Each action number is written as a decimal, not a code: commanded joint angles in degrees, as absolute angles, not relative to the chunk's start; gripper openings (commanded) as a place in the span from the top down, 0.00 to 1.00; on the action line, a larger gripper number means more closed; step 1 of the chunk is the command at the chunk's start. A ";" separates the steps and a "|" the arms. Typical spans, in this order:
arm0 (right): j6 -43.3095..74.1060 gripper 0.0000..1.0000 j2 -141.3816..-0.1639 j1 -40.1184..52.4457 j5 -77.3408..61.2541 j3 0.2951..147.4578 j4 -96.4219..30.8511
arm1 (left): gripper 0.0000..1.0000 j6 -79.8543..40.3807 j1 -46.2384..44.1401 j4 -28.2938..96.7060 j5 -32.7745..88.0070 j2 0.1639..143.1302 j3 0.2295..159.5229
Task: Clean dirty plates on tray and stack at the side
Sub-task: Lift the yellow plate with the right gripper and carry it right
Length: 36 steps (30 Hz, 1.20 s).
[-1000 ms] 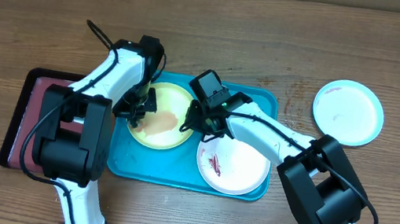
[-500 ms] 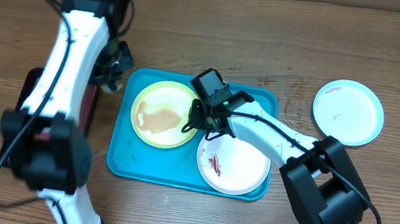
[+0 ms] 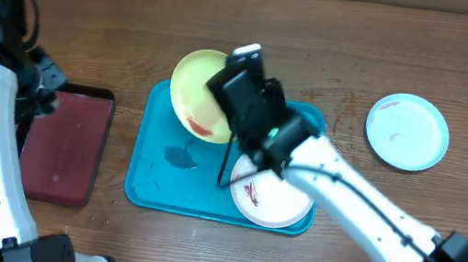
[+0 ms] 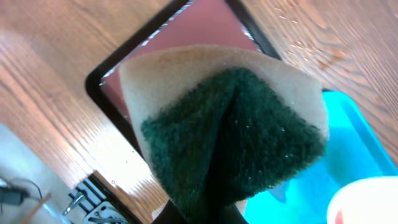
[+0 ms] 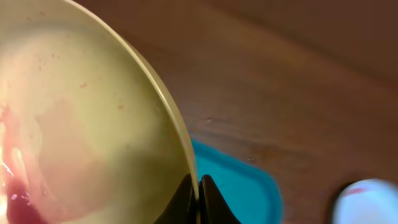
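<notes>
R hand (image 5: pixel 198 186) pinches lime plate (image 3: pixel 194 88) rim, tilted above tray's (image 3: pixel 146 188) 12 o'clock edge, likely for transfer. L hand (image 3: pixel 40 88) clamps sponge (image 4: pixel 236 130) at 9 o'clock, clear.

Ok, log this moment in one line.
right claw: holds green plate tilted | left claw: holds sponge | white plate: smeared, on tray | blue plate: on table

Brown wood-grain tabletop (image 3: pixel 368 40). Directly on it: turquoise tray (image 3: pixel 150 179) near centre; black-rimmed dark red tray (image 3: pixel 64 147) just to its left, not touching; light blue plate (image 3: pixel 408 131) lying flat, well apart on the right, reddish smear near rim.
</notes>
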<state>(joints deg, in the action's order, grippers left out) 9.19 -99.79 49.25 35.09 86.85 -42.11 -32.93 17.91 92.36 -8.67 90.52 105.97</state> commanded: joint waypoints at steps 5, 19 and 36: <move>-12.29 0.96 -98.15 61.82 71.16 88.25 -36.93 | 0.96 -33.89 22.85 91.39 -6.39 90.74 102.06; -26.11 0.96 -98.15 63.90 81.91 88.25 -27.51 | 0.96 -33.89 22.87 90.85 -6.55 90.74 101.95; 33.47 0.96 -97.69 30.72 17.19 88.20 -55.57 | 0.96 -33.87 22.87 86.63 -6.48 90.74 95.11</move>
<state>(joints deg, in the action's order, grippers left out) 21.28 -99.48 38.52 39.33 87.22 -54.70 -32.95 22.61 87.61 -6.63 90.56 97.27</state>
